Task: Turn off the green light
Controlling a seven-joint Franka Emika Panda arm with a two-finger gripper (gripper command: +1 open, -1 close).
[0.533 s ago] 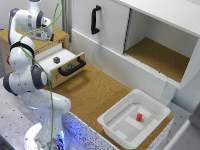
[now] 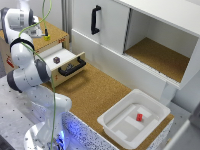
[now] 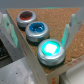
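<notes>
The green light (image 3: pixel 51 50) is a lit green button in a metal ring, on the cork top of a small drawer cabinet near its corner. In the exterior view it is hidden behind the arm. My gripper (image 3: pixel 39 43) hovers just above the cabinet top, open and empty. Its two white fingers (image 3: pixel 7 27) stand wide apart, and the green light lies between them, closer to one finger. In the exterior view the gripper (image 2: pixel 41 33) is right in front of the light.
A blue button (image 3: pixel 36 30) and a red button (image 3: pixel 25 18) sit in a row beside the green one. The drawer (image 2: pixel 64 62) below is open and holds a small dark cube (image 2: pixel 56 59). A white tray (image 2: pixel 150 107) with a red block (image 2: pixel 139 117) stands at the exterior view's right.
</notes>
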